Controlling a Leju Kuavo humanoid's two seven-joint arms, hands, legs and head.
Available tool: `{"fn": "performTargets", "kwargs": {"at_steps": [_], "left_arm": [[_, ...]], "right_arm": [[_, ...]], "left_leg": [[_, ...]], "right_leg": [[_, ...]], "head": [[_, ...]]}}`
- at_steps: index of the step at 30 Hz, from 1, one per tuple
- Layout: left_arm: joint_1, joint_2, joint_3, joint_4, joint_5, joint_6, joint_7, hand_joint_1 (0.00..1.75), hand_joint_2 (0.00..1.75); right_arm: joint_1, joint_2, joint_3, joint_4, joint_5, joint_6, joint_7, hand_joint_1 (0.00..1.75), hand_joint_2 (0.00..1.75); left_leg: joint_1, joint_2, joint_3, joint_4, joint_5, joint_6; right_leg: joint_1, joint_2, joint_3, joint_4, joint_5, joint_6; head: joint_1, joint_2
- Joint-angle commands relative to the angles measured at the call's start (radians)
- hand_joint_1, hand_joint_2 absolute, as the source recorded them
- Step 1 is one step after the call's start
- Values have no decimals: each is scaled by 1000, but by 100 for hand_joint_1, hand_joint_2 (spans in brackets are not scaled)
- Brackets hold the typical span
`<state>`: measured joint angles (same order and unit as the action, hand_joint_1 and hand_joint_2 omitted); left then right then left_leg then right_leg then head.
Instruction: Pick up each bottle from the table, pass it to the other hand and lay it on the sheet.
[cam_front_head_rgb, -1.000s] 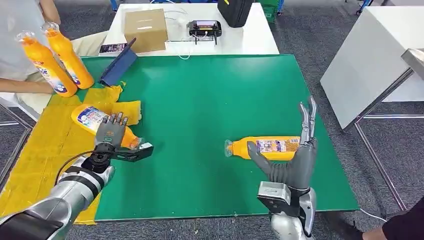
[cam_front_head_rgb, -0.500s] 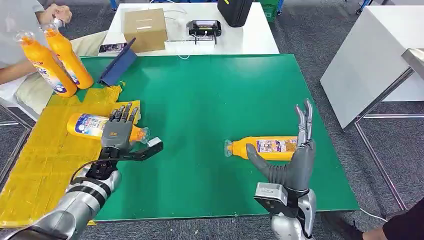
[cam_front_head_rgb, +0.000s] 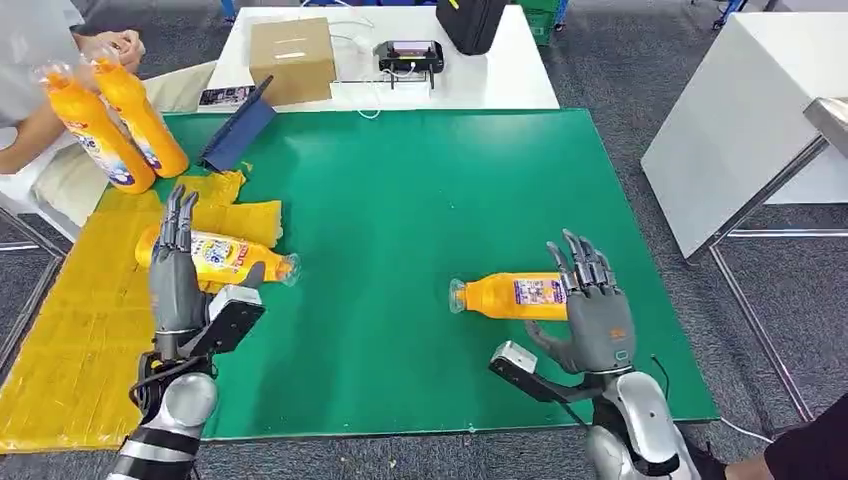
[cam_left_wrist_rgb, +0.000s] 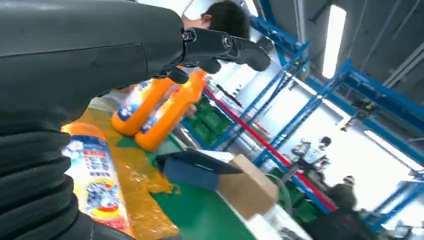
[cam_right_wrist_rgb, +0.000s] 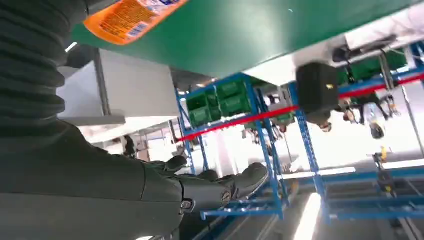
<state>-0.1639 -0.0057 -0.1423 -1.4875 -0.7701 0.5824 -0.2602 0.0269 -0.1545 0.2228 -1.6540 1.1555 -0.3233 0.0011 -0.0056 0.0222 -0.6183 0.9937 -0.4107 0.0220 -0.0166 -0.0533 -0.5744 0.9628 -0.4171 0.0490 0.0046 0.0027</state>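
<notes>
Altogether four orange bottles: one on yellow sheet; left hand, right hand spread, empty.

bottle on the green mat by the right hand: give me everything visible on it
The bottle is orange, plastic by its look, with a clear cap end and a printed white, blue and red label around its middle. It lies on its side on the green mat, cap pointing toward the yellow sheet. The right hand, fingers spread, covers its base end in the head view; it does not touch the bottle. The right wrist view shows the labelled body close above the hand.
</notes>
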Motion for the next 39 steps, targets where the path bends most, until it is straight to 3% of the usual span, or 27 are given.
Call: {"fn": "performTargets", "kwargs": {"at_steps": [1,10,12,20,39], "left_arm": [[53,5,-23,-118,243,-164,-78,0,175],[54,3,-39,-101,348,-182,-120,0,175],[42,0,-47,-84,357,-187,-126,0,175],[-11,-6,-103,0,364,-212,-118,0,175],[-36,-18,-141,50,374,-222,-105,0,175]], "right_arm": [[-135,-169,-9,291,-46,208,-2,0,175],[-224,-180,-16,523,-81,224,-2,0,175],[-256,-174,-11,577,-72,212,3,0,175],[-411,-119,19,788,-53,162,-20,0,175],[-529,-54,72,940,2,78,-1,0,175]], "left_leg": [[1,0,3,0,-1,0],[1,0,8,0,-3,-2],[0,-1,3,-1,0,0],[1,0,5,0,-1,-1],[0,0,3,0,0,-1]], "right_leg": [[0,4,3,-2,0,-1],[0,8,8,-1,-2,-3],[0,3,3,-1,0,-1],[0,6,5,-1,0,-2],[0,4,3,0,0,-1]], "head": [[1,0],[1,0],[0,0],[0,0],[0,0]]}}
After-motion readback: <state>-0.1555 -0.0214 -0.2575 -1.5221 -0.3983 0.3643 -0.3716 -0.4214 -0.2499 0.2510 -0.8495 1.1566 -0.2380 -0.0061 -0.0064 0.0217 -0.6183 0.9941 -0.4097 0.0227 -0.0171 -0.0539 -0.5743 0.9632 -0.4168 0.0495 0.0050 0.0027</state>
